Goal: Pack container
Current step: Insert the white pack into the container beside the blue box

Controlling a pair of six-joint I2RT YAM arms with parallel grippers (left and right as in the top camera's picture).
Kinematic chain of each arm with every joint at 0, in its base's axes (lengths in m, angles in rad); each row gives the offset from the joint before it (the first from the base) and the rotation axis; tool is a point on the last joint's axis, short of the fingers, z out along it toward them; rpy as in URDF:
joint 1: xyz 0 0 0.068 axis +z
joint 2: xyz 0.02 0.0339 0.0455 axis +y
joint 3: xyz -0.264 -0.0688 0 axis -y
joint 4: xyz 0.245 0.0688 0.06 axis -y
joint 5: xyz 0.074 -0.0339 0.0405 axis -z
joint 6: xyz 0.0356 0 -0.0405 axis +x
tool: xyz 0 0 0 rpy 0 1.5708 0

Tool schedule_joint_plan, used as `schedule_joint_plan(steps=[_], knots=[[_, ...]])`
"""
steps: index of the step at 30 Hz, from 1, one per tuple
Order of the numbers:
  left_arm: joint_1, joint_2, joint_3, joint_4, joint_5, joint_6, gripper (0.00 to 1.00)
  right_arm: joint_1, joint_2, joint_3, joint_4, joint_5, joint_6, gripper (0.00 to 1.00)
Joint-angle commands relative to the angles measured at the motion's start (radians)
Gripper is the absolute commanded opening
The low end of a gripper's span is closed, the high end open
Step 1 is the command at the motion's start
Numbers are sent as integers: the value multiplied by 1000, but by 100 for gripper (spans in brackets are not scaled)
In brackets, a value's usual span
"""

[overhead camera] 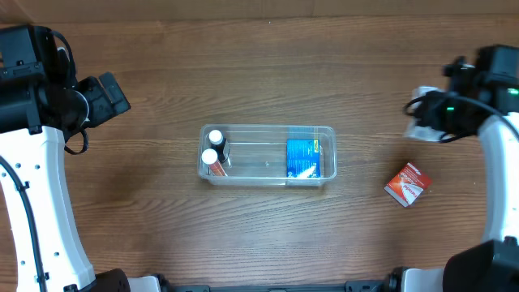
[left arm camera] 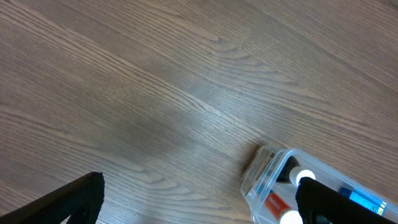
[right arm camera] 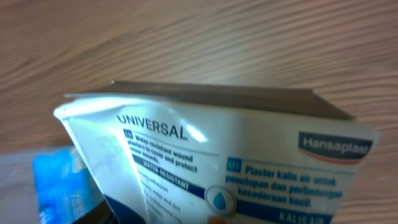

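— Clear plastic container (overhead camera: 259, 154) sits mid-surface (overhead camera: 162, 235) overhead; the right claw (overhead camera: 430, 112) pinches something white.
— Its wrist view names it: a plaster packet (right arm camera: 236, 162). The left claw (left arm camera: 199, 208) is spread, with the container's corner near it.

The left arm (overhead camera: 36, 203) rises as a white link from the near left edge to a black wrist at the far left. The left gripper (left arm camera: 199, 210) is spread wide, its 2 black fingers (left arm camera: 68, 202) showing at opposite lower corners of the wrist view with nothing between them. The right arm (overhead camera: 499, 178) stands likewise on the right, its black wrist bent inward with a green light lit. The right gripper (overhead camera: 423, 120) grips a plaster pack (right arm camera: 236, 162), which hides its fingers.
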Motion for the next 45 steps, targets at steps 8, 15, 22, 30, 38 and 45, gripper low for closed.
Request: schedule_joint_plan(steps=[8, 15, 22, 30, 38, 45], knots=[[2, -3, -5, -3, 6, 19, 100, 711, -72, 22, 23, 31, 546, 33], [2, -3, -5, -24, 6, 19, 100, 919, 12, 20, 186, 147, 741, 33], [2, -3, -5, -26, 6, 19, 100, 919, 272, 20, 202, 124, 770, 34], [2, -3, -5, -26, 6, 19, 100, 919, 354, 20, 227, 125, 769, 58], [2, -3, -5, -26, -1, 19, 100, 916, 354, 20, 239, 132, 769, 100], [2, -3, -5, -29, -1, 19, 100, 915, 347, 22, 274, 137, 717, 10]])
